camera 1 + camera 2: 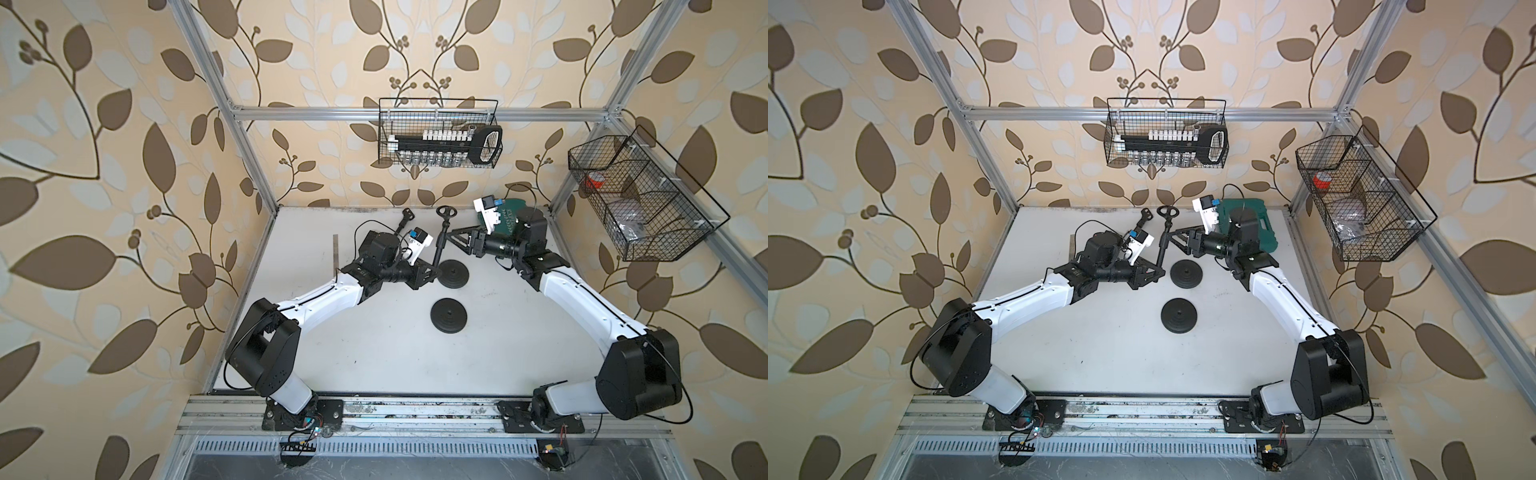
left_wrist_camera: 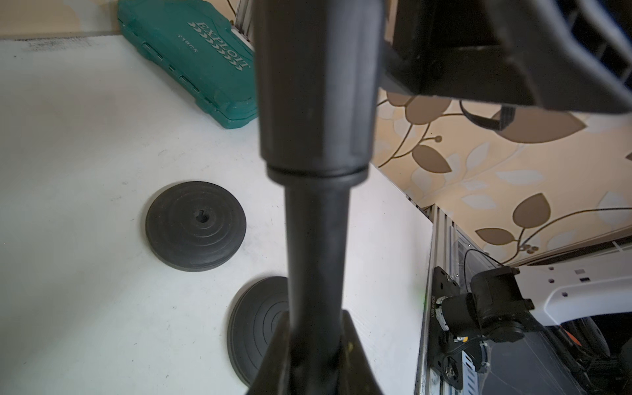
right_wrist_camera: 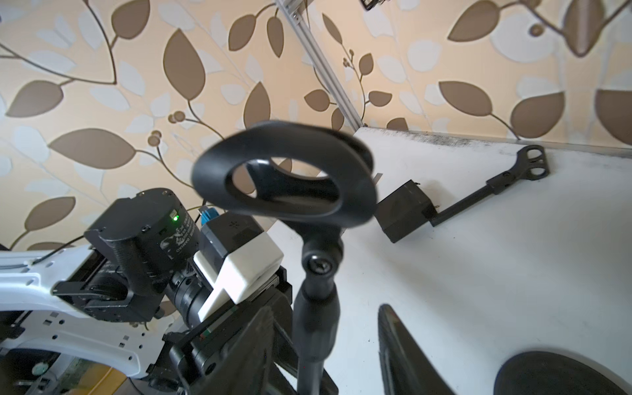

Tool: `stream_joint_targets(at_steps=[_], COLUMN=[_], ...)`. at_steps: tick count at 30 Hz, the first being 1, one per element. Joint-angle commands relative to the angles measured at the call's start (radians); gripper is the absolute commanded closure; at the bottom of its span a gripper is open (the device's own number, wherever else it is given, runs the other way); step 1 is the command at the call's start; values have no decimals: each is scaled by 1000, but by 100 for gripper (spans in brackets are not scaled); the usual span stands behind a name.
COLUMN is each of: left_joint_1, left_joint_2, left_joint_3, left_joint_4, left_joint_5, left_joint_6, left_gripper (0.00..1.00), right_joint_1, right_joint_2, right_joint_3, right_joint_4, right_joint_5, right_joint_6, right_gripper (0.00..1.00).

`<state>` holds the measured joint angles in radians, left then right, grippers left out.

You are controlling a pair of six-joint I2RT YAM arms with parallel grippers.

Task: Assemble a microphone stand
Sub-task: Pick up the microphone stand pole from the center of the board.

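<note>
- White tabletop (image 1: 374,357) boxed in by leaf-patterned wallpaper (image 1: 104,166) on three sides, aluminium frame posts (image 1: 253,166) at the corners, a rail (image 1: 415,409) along the front edge.
- Above the far middle of that surface: the microphone stand pole (image 1: 439,245), tilted, clip ring (image 3: 290,140) uppermost and leaning toward the rear wall.
- Pinched low on its thin shaft by the left gripper (image 2: 313,345), fingers pressed together; lower end hidden behind them.
- Flanked higher up, below the clip joint, by the right gripper (image 3: 325,307), jaws spread, white table showing between one finger and the shaft; contact on the other side impossible to tell.
- Just beside the left gripper, toward the right gripper: the far round base (image 1: 453,273), flat on the table, centre hole facing up.
- Nearer the front, apart from both grippers: the near round base (image 1: 449,315), a strip of bare white between the two.
- Broad bare surface from the near base to the front rail.
- Along the rear edge, behind the left gripper: a second stand pole (image 3: 503,179), lying flat, clip toward the back wall.
- Far right corner: a green tool case (image 2: 205,61), just beside the frame post, partly hidden behind the right arm (image 1: 582,299).
- High on the back rail, a wire basket (image 1: 384,133) with a socket set (image 1: 440,141); on the right frame, a second wire basket (image 1: 665,232).
</note>
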<state>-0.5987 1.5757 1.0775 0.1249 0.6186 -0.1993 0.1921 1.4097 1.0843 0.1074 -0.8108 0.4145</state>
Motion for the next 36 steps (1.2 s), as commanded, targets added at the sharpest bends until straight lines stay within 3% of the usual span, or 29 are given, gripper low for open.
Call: stream_joint_targets(at_steps=[1, 4, 8, 15, 24, 32, 36], left_joint_1=[5, 5, 4, 2, 3, 2, 2], left_joint_2=[19, 27, 30, 38, 41, 56, 61], left_joint_3=[59, 61, 62, 63, 51, 47, 45], left_joint_4=[21, 34, 54, 85, 102, 125, 147], left_joint_5=[-5, 4, 29, 92, 113, 122, 133], left_joint_6=[-10, -15, -26, -34, -35, -48, -70], left_gripper=[100, 100, 100, 100, 100, 100, 100], right_joint_1=[-32, -30, -17, 32, 39, 38, 41], right_joint_2=[-37, -42, -25, 31, 58, 55, 60], right_joint_3=[-36, -52, -54, -17, -18, -37, -43], right_joint_4=[-5, 2, 15, 18, 74, 149, 187], right_joint_5=[-44, -72, -85, -79, -75, -64, -73], right_joint_6=[6, -2, 1, 1, 21, 53, 80], right_gripper=[45, 38, 38, 47, 54, 53, 59])
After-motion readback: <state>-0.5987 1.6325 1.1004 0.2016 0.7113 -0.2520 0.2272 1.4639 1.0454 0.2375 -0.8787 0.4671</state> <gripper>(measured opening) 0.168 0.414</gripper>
